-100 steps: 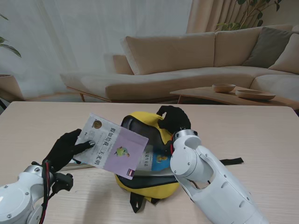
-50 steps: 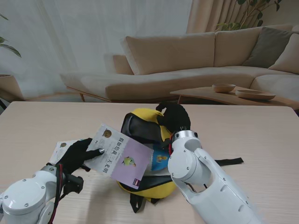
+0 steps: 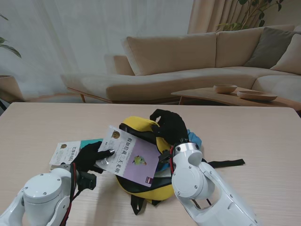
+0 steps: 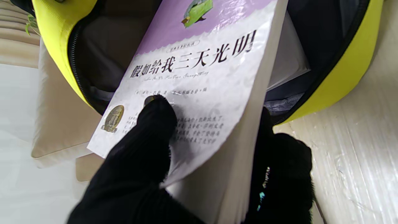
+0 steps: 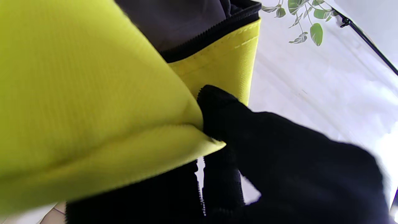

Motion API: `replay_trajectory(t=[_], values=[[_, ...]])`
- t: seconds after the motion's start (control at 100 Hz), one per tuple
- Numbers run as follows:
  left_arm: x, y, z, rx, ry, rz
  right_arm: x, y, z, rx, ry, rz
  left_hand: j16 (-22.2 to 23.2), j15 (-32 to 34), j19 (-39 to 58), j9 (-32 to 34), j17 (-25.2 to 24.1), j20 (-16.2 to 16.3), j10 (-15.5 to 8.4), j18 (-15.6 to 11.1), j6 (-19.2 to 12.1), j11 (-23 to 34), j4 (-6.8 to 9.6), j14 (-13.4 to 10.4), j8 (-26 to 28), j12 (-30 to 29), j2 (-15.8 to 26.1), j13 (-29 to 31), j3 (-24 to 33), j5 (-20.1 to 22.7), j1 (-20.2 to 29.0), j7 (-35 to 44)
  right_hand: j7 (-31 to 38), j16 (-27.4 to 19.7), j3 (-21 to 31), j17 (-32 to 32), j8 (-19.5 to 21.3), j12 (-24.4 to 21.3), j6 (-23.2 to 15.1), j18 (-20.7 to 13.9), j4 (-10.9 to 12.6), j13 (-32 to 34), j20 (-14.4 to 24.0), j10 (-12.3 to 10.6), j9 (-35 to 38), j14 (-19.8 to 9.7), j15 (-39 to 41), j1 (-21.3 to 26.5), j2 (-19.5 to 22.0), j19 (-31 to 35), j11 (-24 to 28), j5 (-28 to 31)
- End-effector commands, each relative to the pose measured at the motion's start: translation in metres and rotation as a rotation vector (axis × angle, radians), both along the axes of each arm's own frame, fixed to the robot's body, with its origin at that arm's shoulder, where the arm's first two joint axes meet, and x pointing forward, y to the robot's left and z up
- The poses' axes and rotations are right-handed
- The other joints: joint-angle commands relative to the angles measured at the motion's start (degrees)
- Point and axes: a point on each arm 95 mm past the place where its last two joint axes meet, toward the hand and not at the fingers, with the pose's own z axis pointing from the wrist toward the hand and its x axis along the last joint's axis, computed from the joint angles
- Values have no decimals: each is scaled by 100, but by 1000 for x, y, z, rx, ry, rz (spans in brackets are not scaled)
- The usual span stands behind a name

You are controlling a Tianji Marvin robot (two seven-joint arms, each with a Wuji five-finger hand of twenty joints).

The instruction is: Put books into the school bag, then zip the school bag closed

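OK, packing step, mid-insert: my left hand [image 3: 91, 157] is pinching the purple-and-white book [image 3: 130, 157], thumb on the cover and the other fingers under it, clear in the left wrist cam where the thumb [image 4: 155, 118] presses the printed cover. The book sits tilted at centre frame in the stand view, leading corner already over the mouth of the yellow school bag [image 3: 155, 190], trailing end in my grip toward lower left. My right hand [image 3: 170, 126] is clamped on the bag's yellow top flap, fingers closed on the fabric, lifting it so the opening gapes; the right wrist cam shows black fingers [image 5: 224, 112] gripping the yellow flap edge w/ the zipper line right beside it. Looks like there's already sth inside, a pale book block [image 4: 286, 62] under the one I'm feeding, and a bit of blue showing by my right wrist in the stand view. More books [image 3: 70, 151] lie on the table at left of frame, just beside my left hand, so packing isn't done, zip comes later. Next move, I reckon: keep the flap up, slide the book deeper along the one inside w/o snagging the zipper edge, then let go.
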Motion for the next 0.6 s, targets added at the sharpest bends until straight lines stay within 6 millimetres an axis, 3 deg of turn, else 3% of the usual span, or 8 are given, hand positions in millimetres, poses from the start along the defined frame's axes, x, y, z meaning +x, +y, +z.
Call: replay_trajectory(t=[0.0, 0.59], values=[[0, -9, -1, -29, 14, -5, -6, 8, 4, 14, -6, 35, 60, 306, 374, 244, 104, 137, -432, 25, -1275, 601, 353, 41, 1134, 122, 935, 158, 943, 811, 858, 1942, 981, 63, 183, 155, 617, 94, -921, -170, 532, 230, 28, -44, -42, -25, 199, 726, 962, 557, 251, 364], [15, -44, -18, -119, 124, 65, -22, 10, -6, 10, 2, 104, 38, 283, 355, 179, 57, 102, -489, -23, -1303, 640, 318, 6, 1080, 81, 976, 118, 938, 715, 858, 2044, 972, 67, 174, 154, 677, 108, -925, -171, 536, 228, 12, -46, -42, -25, 196, 725, 968, 563, 243, 367]])
